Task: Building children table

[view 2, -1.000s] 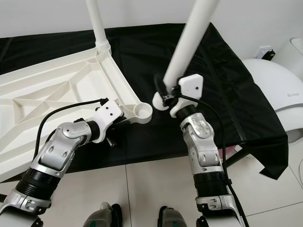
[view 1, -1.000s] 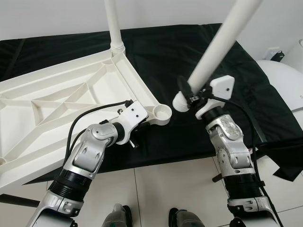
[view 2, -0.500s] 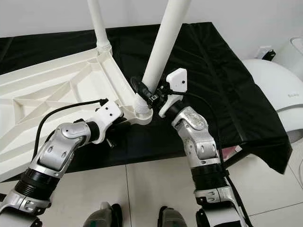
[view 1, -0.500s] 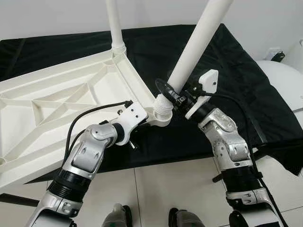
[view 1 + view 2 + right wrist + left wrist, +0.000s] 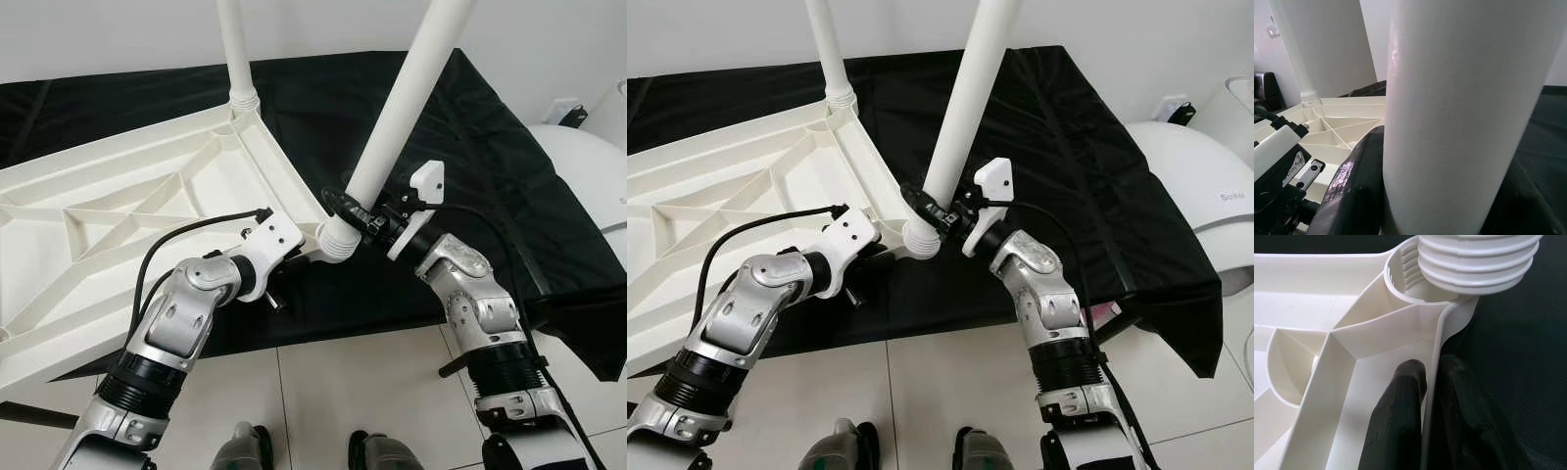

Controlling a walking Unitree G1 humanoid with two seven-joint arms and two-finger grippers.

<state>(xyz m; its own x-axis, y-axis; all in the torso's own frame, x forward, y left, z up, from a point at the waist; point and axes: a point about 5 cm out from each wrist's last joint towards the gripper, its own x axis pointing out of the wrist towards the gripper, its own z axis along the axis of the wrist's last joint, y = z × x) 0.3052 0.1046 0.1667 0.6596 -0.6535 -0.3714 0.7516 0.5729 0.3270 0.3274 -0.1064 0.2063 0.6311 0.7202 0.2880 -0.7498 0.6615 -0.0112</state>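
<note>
A white ribbed tabletop (image 5: pixel 118 196) lies upside down on black cloth. One white leg (image 5: pixel 235 49) stands screwed into its far corner. My left gripper (image 5: pixel 299 257) is shut on the tabletop's thin rim (image 5: pixel 1432 374), just beside the near corner socket (image 5: pixel 1400 279). My right gripper (image 5: pixel 361 211) is shut on a second white leg (image 5: pixel 402 98), which leans to the right. The leg's threaded end (image 5: pixel 1479 259) rests at the mouth of that socket, tilted. In the right wrist view the leg (image 5: pixel 1449 98) runs close past a black finger (image 5: pixel 1359 181).
The black cloth (image 5: pixel 470 147) covers a low table and hangs over its right edge. A white rounded appliance (image 5: pixel 588 166) stands at the right. Light tiled floor (image 5: pixel 372 382) lies in front, with my feet at the bottom edge.
My right gripper has carried the leg left and down from beside the corner until its threaded end meets the socket. The left gripper has kept its hold on the rim.
</note>
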